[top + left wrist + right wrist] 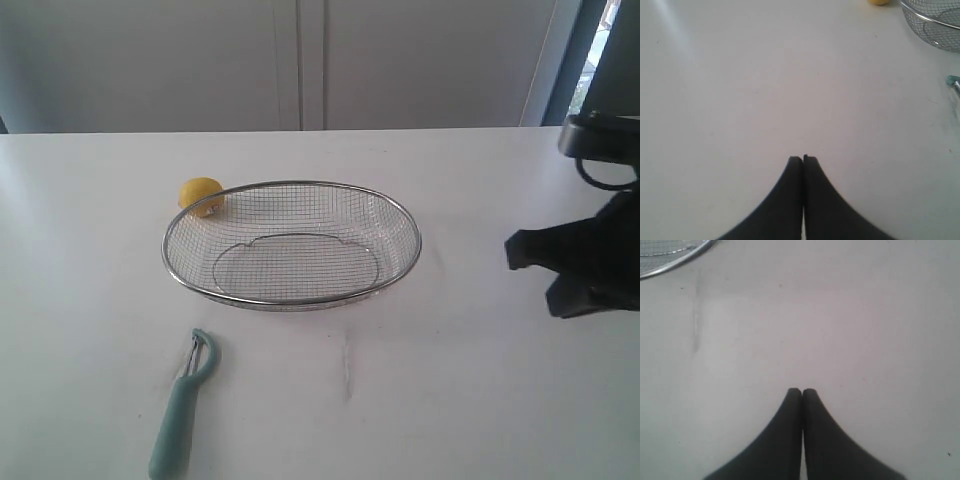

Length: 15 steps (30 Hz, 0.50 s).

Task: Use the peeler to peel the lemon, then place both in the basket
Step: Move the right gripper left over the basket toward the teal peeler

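A small yellow lemon (201,195) rests on the white table just behind the far-left rim of the silver wire basket (400,215). The teal-handled peeler (183,405) lies on the table in front of the basket's left end, blade head pointing toward it. My right gripper (520,252) hovers at the right edge, apart from the basket, shut and empty (801,390). My left gripper (803,159) is shut over bare table; it is outside the exterior view. Its camera catches the lemon (879,2), the basket's rim (925,17) and the peeler's head (955,83) at the frame edges.
The white table (480,400) stretches wide around the basket. A pale wall with cabinet seams stands behind it. The right arm's dark body (605,150) rises at the far right. A faint scuff mark (347,365) shows on the table in front of the basket.
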Each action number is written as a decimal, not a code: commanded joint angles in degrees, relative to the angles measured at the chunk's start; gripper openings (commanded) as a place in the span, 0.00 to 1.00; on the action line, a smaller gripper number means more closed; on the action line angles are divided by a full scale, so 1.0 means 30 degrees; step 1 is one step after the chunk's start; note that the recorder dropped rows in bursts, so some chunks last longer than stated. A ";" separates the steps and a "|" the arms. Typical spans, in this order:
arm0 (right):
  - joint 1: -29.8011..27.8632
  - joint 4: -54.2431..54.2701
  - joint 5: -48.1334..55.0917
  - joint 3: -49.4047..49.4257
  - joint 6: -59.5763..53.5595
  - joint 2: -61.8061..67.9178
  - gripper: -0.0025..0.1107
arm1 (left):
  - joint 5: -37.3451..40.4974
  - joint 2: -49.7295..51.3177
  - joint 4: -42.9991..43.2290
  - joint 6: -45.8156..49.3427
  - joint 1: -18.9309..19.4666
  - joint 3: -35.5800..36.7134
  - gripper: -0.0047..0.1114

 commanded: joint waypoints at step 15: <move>0.7854 -0.2703 -0.0433 -0.4725 0.5129 0.5859 0.02 | -0.0067 -0.0070 -0.0132 0.0026 0.0015 0.0128 0.04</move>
